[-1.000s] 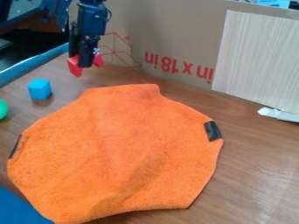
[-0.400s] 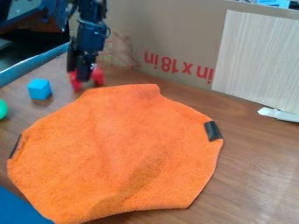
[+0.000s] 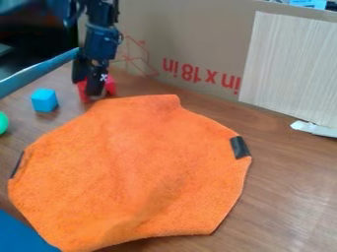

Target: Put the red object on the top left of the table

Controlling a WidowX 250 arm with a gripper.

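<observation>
The brown wooden table (image 3: 289, 192) carries everything here, and brown cardboard (image 3: 191, 29) with red print stands upright along its far edge. Spread over much of the tabletop is an orange cloth (image 3: 138, 162) (a roomy one, with a dark patch at its left and right edges). A pale, wood-grained panel (image 3: 289, 69) stands upright against the cardboard toward the far right. The black arm (image 3: 102, 42) hangs down at the table's far left, near a long blue strip (image 3: 39, 73) lining the left edge. A blue shape (image 3: 19, 234) covers the near left corner.

The gripper (image 3: 89, 87) is low over the far left part of the table, right at the red object (image 3: 111, 86), which shows on both sides of it, just beyond the cloth's far left edge. How wide the gripper stands, and whether it has hold of the red object, I cannot tell. A blue cube (image 3: 45, 100) sits nearer the left edge, then a white scrap (image 3: 315, 129) lies by the panel's foot, and a green round thing (image 3: 3, 123) is near the cube.
</observation>
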